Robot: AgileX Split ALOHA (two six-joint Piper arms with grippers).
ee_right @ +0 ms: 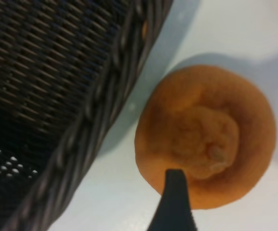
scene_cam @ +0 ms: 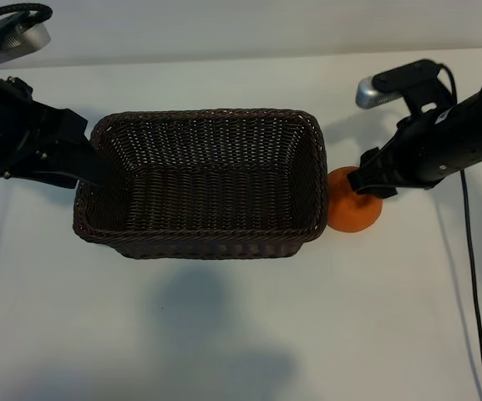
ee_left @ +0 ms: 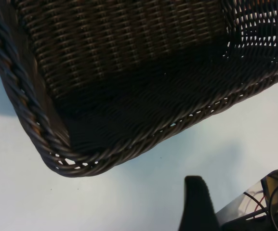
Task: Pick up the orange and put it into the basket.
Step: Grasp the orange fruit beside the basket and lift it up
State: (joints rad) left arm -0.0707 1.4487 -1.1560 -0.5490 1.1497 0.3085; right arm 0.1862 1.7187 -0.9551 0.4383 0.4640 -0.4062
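**Right gripper over the orange, nothing gripped yet**

My right gripper (scene_cam: 366,180) hangs at the orange (scene_cam: 356,209), which sits on the white counter (scene_cam: 224,334) just beside the basket's right-hand wall, touching it or very nearly so. That tight spot, I judge, is why I come in steeply from above and from the outer side: there is little room for a finger between fruit and wicker. In my right wrist view 1 dark fingertip (ee_right: 175,199) shows over the near edge of the orange (ee_right: 206,137), whose puckered stem end faces up. I cannot make out the other fingertip, so I cannot tell from here how far my right fingers are spread; nothing shows them pinching the fruit.

My left gripper (scene_cam: 98,171) is idle at the left end of the basket (scene_cam: 199,117), not steadying it. Its fingers stand spread; 1 tip (ee_left: 196,204) shows clear of the braided rim (ee_left: 76,161), and the other is out of sight in my left wrist view, so I cannot tell whether it touches the weave.

The basket holds nothing yet.
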